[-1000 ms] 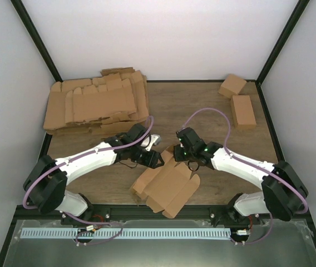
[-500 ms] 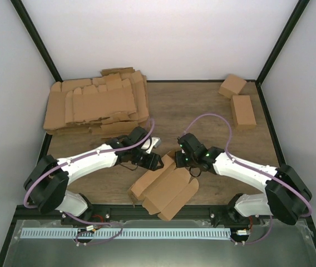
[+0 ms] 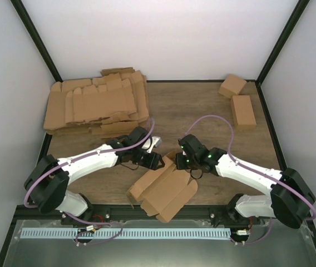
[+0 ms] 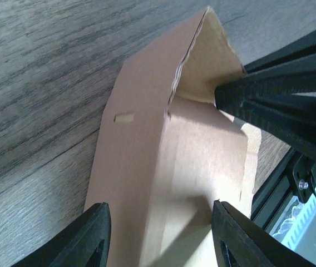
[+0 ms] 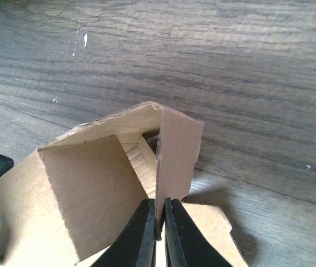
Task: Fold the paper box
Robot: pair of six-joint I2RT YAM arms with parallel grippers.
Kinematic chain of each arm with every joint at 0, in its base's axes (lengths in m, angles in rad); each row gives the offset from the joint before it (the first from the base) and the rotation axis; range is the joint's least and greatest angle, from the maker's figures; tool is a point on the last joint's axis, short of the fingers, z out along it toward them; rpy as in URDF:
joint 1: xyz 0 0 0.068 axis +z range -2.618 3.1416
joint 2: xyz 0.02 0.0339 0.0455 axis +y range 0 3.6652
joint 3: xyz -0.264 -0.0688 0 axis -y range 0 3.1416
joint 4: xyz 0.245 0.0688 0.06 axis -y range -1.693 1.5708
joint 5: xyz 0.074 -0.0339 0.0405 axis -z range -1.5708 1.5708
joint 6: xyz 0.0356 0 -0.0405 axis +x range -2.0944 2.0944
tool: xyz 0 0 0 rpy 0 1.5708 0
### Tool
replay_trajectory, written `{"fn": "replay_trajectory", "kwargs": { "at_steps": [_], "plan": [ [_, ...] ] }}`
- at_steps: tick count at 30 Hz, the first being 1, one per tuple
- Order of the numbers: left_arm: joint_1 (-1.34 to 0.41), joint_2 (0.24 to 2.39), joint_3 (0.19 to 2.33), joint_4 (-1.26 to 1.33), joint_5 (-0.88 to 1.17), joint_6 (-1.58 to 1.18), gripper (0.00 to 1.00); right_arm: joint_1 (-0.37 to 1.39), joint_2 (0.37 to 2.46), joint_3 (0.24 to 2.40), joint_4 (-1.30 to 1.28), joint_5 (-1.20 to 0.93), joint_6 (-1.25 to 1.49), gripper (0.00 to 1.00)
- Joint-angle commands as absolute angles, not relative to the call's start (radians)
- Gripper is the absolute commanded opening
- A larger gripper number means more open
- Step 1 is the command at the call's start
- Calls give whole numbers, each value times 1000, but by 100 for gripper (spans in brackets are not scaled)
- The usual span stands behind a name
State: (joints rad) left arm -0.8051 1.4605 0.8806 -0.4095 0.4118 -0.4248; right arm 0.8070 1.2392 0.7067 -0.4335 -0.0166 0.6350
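The paper box (image 3: 163, 189) is a brown cardboard blank, partly folded, lying near the table's front edge between both arms. My right gripper (image 5: 158, 222) is shut on a thin upright flap (image 5: 174, 156) at the box's far end, with a raised side panel (image 5: 85, 189) to its left. My left gripper (image 4: 161, 222) hovers open over the box's long panel (image 4: 202, 167), one finger on each side, and the folded-up end (image 4: 208, 61) stands ahead of it. The right gripper's black fingers (image 4: 280, 105) show there too. From above, the left gripper (image 3: 157, 161) and right gripper (image 3: 181, 161) meet at the box's far end.
A big pile of flat cardboard blanks (image 3: 97, 105) fills the back left. Two finished small boxes (image 3: 232, 85) (image 3: 242, 110) sit at the back right. The black frame rail (image 3: 147, 211) runs just past the box's near corner.
The right arm has drawn a little toward the near side with its flap, and the box has slid slightly the same way. The left gripper has barely moved.
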Motion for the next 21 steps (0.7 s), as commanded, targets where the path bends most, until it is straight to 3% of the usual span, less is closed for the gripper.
{"fn": "replay_trajectory", "kwargs": {
  "at_steps": [1,8,21],
  "plan": [
    [-811,1474,867,-383,410,-439,52,834,1227,727,-450,-32,674,5],
    [-811,1480,860,-378,402,-448,52,861,1232,734,-478,-34,721,1],
    [-825,1485,840,-353,401,-464,51,947,1253,730,-509,4,829,1]
  ]
}}
